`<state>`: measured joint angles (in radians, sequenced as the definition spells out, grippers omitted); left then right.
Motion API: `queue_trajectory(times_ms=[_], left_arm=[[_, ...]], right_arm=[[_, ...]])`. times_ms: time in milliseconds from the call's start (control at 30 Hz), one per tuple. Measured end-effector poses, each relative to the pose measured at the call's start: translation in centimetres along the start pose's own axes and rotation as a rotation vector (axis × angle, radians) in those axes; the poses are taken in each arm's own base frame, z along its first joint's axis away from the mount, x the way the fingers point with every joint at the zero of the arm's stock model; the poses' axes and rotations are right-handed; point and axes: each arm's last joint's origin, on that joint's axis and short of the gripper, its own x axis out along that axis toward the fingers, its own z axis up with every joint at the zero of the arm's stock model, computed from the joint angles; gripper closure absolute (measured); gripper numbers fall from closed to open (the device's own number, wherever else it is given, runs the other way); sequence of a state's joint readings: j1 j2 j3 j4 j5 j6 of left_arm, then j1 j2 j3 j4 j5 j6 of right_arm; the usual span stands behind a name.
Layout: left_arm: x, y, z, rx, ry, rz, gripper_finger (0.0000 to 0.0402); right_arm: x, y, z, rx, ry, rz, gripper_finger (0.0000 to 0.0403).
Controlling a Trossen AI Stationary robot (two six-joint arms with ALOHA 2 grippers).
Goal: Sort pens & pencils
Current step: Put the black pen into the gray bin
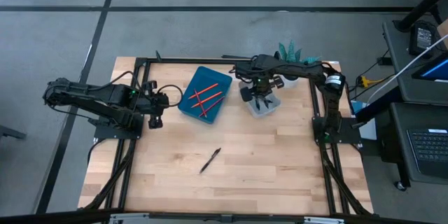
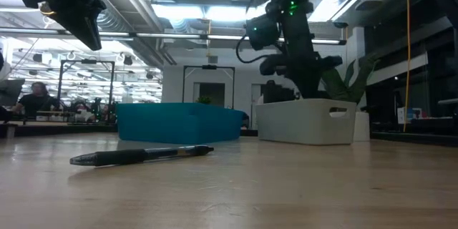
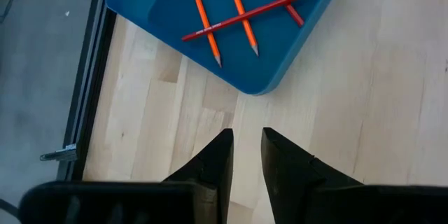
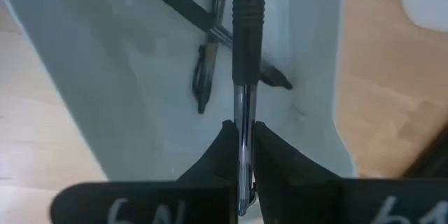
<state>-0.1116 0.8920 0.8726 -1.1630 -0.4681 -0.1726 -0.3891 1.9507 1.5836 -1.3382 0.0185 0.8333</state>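
Right wrist: slim glossy pen [image 4: 246, 35]

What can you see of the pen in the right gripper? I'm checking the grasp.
The pen is slim, with a black rubbery grip and a clear lower barrel. The right gripper is shut on that barrel, holding it above the white bin, where other black pens lie crossed.

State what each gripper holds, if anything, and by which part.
The right gripper pinches a pen by its clear barrel, below the black grip, over the white bin. The left gripper holds nothing.
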Motion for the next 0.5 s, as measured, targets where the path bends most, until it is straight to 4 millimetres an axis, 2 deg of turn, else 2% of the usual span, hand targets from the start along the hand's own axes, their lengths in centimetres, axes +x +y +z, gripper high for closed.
queue_trajectory(times_ms=[233,500], left_arm=[[0.0,0.0,0.2,-0.007,-0.015,-0.001,0.0333],[0.0,0.0,0.2,-0.01,-0.02,-0.001,0.0333]], right_arm=[[1.7,-0.6,1.0,0.011,0.002,0.037,0.038],[1.8,-1.1,1.8,0.001,-0.015,0.057,0.0375]])
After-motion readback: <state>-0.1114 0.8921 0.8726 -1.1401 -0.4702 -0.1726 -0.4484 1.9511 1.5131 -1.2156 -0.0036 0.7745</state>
